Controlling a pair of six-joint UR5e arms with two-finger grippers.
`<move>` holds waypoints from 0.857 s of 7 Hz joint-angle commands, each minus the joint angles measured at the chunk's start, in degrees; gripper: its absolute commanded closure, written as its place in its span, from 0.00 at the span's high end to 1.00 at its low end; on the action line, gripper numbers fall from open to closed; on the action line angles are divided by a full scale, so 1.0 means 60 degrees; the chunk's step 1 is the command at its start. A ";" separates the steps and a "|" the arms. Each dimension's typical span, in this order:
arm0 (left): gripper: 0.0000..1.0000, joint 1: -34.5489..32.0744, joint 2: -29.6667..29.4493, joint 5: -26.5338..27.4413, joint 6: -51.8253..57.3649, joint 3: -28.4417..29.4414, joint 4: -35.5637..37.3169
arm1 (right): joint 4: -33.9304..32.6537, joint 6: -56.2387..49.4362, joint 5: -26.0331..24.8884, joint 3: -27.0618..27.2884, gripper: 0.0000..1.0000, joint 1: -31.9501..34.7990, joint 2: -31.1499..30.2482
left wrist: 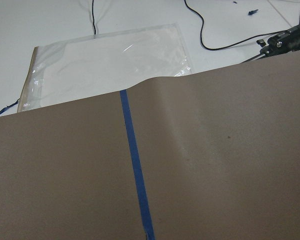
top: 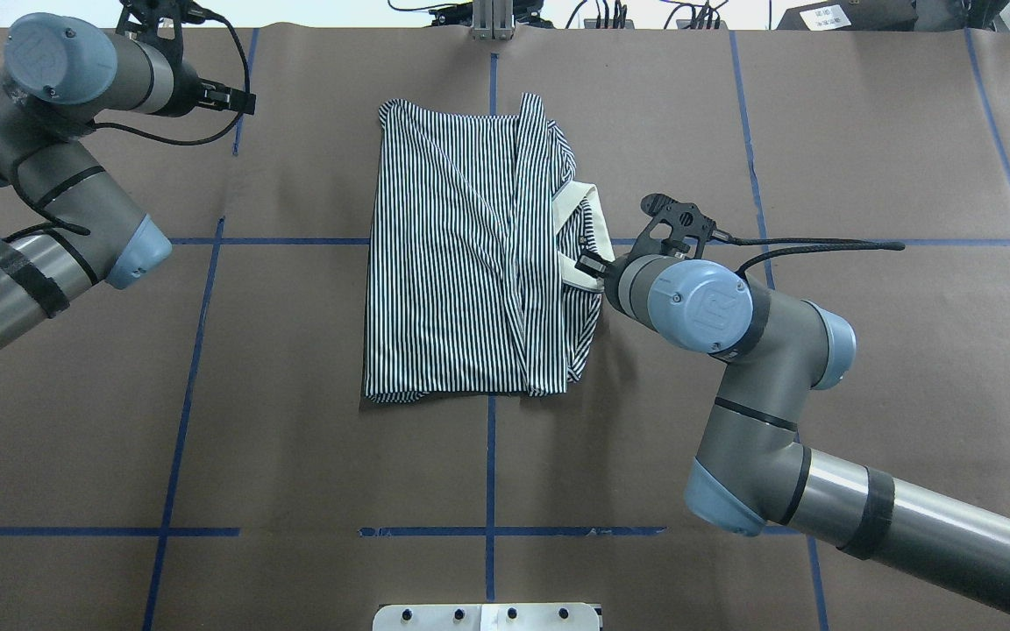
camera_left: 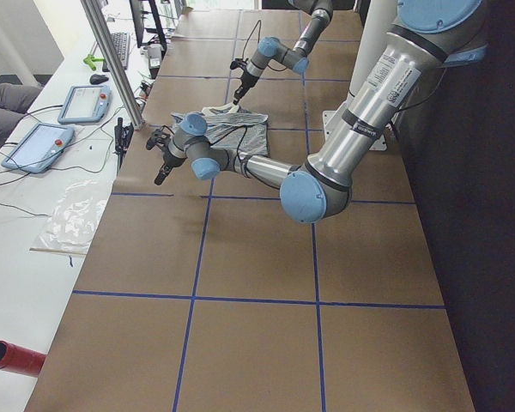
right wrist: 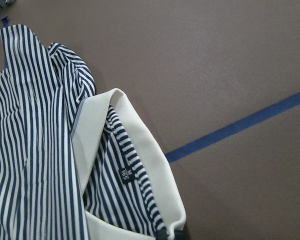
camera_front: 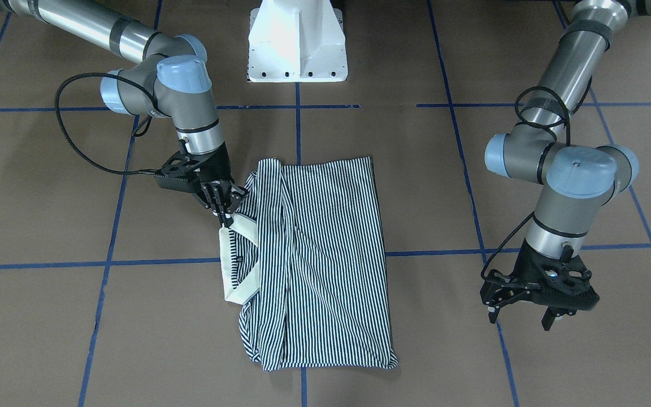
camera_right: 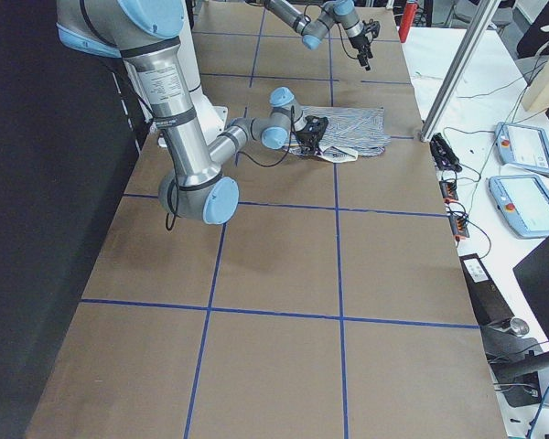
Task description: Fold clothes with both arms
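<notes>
Striped polo shirt (camera_front: 325, 254), sides folded inward, lies flat on the table (camera_front: 77, 339) directly in front of the white pedestal base (camera_front: 297, 39). Right gripper (camera_front: 225, 209), off the base's right, pinches the shirt's white collar (camera_front: 228, 260); left gripper (camera_front: 520, 317), farther off the base's left, hangs spread and empty

Neck tag (right wrist: 125, 173): dark tag sewn inside the white collar (right wrist: 149, 150) of the polo shirt (right wrist: 30, 150). It shows a white "M" with a smaller line beneath that looks like "165", not surely legible.
Right joint cap (top: 705, 307): embossed "UR" mark on the light-blue cap of the right arm (top: 755, 412).
Left joint cap (top: 49, 57): a similar mark on the left arm (top: 75, 197), too faint to read.
Sticker (top: 823, 15): white, on a dark box beyond the counter, print too small to read.
</notes>
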 commanded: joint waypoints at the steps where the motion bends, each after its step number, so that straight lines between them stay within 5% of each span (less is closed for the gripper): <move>1: 1.00 0.0015 -0.0001 0.0000 -0.0006 -0.0031 0.0000 | 0.0015 -0.0002 -0.0008 0.0267 0.00 -0.0032 -0.0325; 2: 1.00 0.0001 -0.0001 0.0000 -0.0006 -0.0031 0.0000 | 0.0015 -0.0002 -0.0008 0.0326 0.00 -0.0047 -0.0427; 3: 1.00 0.0015 -0.0001 0.0000 -0.0006 -0.0045 0.0000 | 0.0015 -0.0016 -0.0022 0.0326 0.31 -0.0090 -0.0457; 4: 1.00 0.0015 -0.0001 0.0000 -0.0006 -0.0046 0.0000 | 0.0015 -0.0031 -0.0370 0.0341 0.99 -0.0207 -0.0573; 6: 1.00 0.0015 -0.0001 0.0000 -0.0006 -0.0060 0.0000 | -0.0203 -0.1442 -0.0272 0.0938 1.00 -0.0179 -0.0589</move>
